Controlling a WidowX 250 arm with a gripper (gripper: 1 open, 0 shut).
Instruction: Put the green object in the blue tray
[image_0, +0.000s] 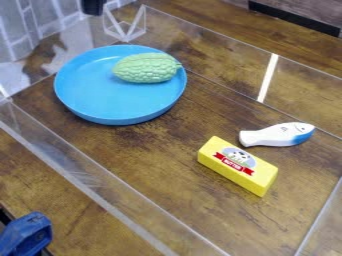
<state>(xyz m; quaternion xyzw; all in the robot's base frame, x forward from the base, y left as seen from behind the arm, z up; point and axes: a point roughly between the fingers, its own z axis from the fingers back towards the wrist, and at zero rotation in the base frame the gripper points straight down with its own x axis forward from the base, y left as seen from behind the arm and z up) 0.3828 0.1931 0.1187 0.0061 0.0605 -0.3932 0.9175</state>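
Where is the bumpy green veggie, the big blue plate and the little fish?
green object (147, 68), camera view, middle of its bumpy skin
blue tray (91, 100), camera view, bare floor near front rim
toy fish (279, 134), camera view, its white body

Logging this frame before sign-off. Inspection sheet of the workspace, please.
Surface: wooden table under clear glossy sheeting, glare streaks.
Job's things: green object lies inside the blue tray, near its far rim.
Clutter: yellow block with cartoon face; white and blue fish toy beside it.
Grippers: gripper mostly cut off at top edge, apart from the tray, open.
Cables: nothing seen.
Surroundings: blue item at bottom left corner, unclear.
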